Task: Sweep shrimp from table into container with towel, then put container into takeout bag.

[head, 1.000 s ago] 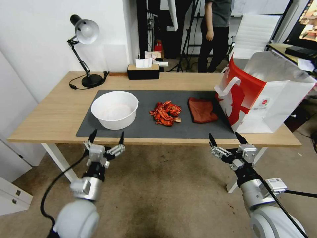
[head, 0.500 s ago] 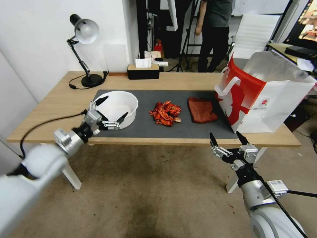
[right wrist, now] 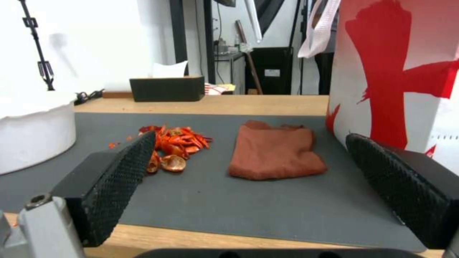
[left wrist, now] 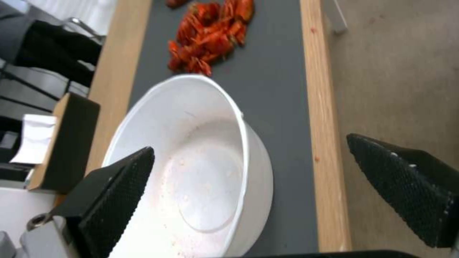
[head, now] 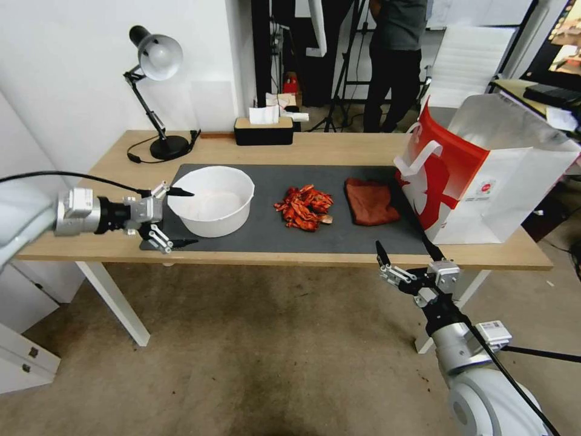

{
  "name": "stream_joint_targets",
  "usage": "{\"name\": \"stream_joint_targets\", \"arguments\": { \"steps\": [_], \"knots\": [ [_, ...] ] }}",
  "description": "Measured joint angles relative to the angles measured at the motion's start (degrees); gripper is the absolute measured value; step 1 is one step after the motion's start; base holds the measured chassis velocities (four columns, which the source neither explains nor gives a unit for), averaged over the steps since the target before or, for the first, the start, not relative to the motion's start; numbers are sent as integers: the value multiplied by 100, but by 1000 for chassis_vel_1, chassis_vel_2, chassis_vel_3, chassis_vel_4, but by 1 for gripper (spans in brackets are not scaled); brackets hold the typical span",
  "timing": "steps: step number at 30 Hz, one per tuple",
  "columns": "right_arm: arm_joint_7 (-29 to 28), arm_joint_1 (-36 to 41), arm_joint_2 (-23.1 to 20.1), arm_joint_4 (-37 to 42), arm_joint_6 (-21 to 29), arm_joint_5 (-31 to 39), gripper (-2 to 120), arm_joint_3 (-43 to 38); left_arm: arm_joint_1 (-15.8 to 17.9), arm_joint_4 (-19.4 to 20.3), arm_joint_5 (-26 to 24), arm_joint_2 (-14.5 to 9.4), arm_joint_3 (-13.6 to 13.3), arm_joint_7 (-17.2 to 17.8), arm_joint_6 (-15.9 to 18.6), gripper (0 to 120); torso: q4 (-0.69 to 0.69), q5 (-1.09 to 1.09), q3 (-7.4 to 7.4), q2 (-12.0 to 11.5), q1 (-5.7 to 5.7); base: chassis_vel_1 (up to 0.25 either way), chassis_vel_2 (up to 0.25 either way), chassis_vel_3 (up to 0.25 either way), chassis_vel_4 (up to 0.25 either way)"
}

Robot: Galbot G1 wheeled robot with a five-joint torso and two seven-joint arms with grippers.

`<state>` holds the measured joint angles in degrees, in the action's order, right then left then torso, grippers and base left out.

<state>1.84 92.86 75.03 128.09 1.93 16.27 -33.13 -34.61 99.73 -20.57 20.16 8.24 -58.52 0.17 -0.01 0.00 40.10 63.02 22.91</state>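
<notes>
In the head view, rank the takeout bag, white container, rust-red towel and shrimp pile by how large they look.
1. Takeout bag, clearly the largest.
2. Container.
3. Towel and shrimp look about alike in spread, too close to rank.

All four sit at a similar depth on the table.

We count one round white plastic bowl (head: pixel 210 200), one pile of glossy red-orange shrimp (head: pixel 304 208), one folded rust-red cloth (head: pixel 370 202), one red-printed white paper bag (head: pixel 484 175) and two grippers.
</notes>
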Motion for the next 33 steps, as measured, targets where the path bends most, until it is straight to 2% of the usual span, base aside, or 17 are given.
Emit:
{"name": "stream_joint_targets", "arguments": {
  "steps": [1, 3, 4, 5, 6, 7, 9, 10, 11, 12, 17, 19, 20, 22, 28, 30, 33],
  "knots": [
    [2, 1, 19, 0, -2, -20, 100, 12, 310, -119, 141, 53, -238, -139, -42, 100, 2, -4, 0, 0, 1, 0, 0, 0, 0],
    [2, 0, 24, 1, -2, -28, 100, 17, 445, -164, 218, 79, -342, -186, -67, 100, 2, -2, 0, 0, 1, 0, 0, 0, 0],
    [3, 0, 28, 12, -2, -43, 100, 21, 1054, -401, 572, 198, -910, -345, -207, 100, 2, 0, 0, 0, 0, 0, 0, 0, 0],
    [3, 0, 28, 12, -2, -43, 100, 21, 1054, -401, 572, 198, -910, -345, -207, 100, 2, 0, 0, 0, 0, 0, 0, 0, 0],
    [3, 2, 27, 15, -2, -45, 100, 20, 1205, -467, 642, 228, -1056, -398, -240, 100, 2, -1, 0, 0, 0, 0, 0, 0, 0],
    [2, 21, 28, 24, -2, -53, 100, 15, 1556, -643, 789, 315, -1408, -619, -292, 100, -1, 0, 1, 0, 1, 0, 0, 0, 0],
    [-3, 42, 30, 27, -6, -65, 100, 9, 1861, -810, 910, 413, -1704, -932, -298, 100, 1, -1, 1, 0, 1, 0, 0, 0, 0],
    [-3, 42, 30, 27, -6, -65, 100, 9, 1861, -810, 910, 413, -1704, -932, -298, 100, 1, -1, 1, 0, 1, 0, 0, 0, 0],
    [-6, 38, 7, 26, -15, -116, 100, 7, 2124, -932, 1042, 535, -1887, -1230, -303, 100, 1, -1, 0, 0, 1, 0, 0, 0, 0],
    [-9, 14, -18, 18, -24, -175, 100, 1, 2287, -1008, 1140, 623, -1983, -1344, -311, 100, 2, 1, 0, 0, 0, 0, 0, 0, 0],
    [-26, -5, -46, 16, -31, -236, 100, -20, 2633, -1161, 1250, 808, -2293, -1463, -313, 100, 1, 0, 1, 0, 1, 0, 0, 0, 0],
    [-37, 42, -8, 12, -45, -246, 100, -25, 2925, -1292, 1356, 946, -2570, -1577, -316, 100, 2, 1, 1, 0, 1, 0, 0, 0, 0],
    [-37, 42, -8, 12, -45, -246, 100, -25, 2925, -1292, 1356, 946, -2570, -1577, -316, 100, 2, 1, 1, 0, 1, 0, 0, 0, 0],
    [-42, 78, 51, -3, -62, -265, 100, -26, 3180, -1456, 1538, 1096, -2816, -1731, -335, 100, 1, 1, 0, 0, 1, 0, 0, 0, 0],
    [-62, 74, 103, -6, -64, -287, 100, -22, 3513, -1822, 1860, 1345, -3135, -1949, -476, 100, 1, -1, 1, 0, 1, 0, 0, 0, 0],
    [-74, 85, 121, -21, -66, -297, 100, -24, 3703, -2125, 1986, 1516, -3328, -2070, -578, 100, 1, 0, 1, 0, 1, 0, 0, 0, 0],
    [-84, 106, 128, -39, -81, -299, 100, -38, 3790, -2236, 2063, 1607, -3434, -2113, -649, 100, 1, 0, 1, 0, 1, 0, 0, 0, 0]
  ]
}}
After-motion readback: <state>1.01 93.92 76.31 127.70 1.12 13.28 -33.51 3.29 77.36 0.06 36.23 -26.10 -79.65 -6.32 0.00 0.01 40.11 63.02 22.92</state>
